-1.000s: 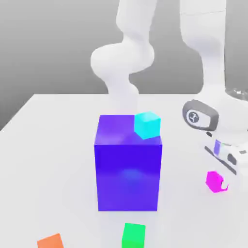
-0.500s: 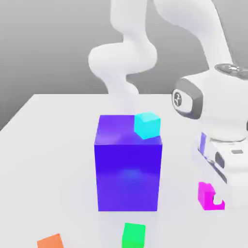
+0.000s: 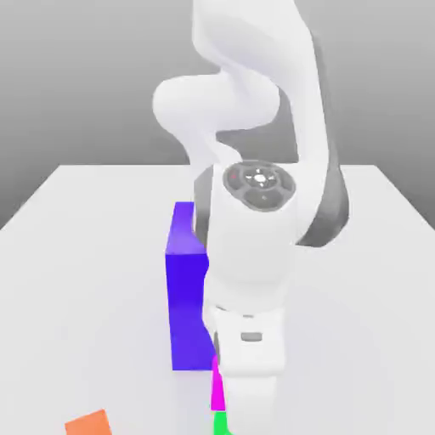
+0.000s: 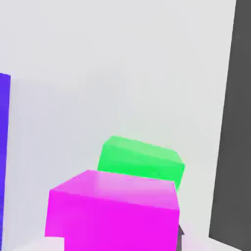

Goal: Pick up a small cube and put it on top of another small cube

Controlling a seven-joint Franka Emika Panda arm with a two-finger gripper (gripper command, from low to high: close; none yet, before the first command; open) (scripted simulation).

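A: Gripper (image 3: 223, 399) fingers are being kept pressed together on the magenta cube (image 4: 113, 213), with no spare gap; the cube is being held between them. In the hand view the cube is being seen very close, and a small dark part of a fingertip is being shown at its lower corner.

B: And where is the magenta cube being seen in the exterior view?

A: Only a thin strip of the magenta cube (image 3: 217, 389) is being shown there, just under the white hand of the arm (image 3: 251, 246), which is being placed in front of most of the scene. Directly below that strip, a small piece of the green cube (image 3: 222, 423) is being seen at the bottom edge.

B: Are the two cubes being shown as touching?

A: That cannot be told. In the exterior view the strips are meeting, but in the hand view the green cube (image 4: 141, 163) is being seen beyond the magenta one, resting on the white table (image 4: 122, 73), and it is not clear whether a gap is being left between them.

B: What else is being seen around?

A: The big blue-violet block (image 3: 185, 289) is being partly covered by the arm, standing behind the gripper toward the exterior view's left. An orange cube (image 3: 88, 423) is lying on the table near the bottom edge, well apart from the green cube, on the exterior view's left.
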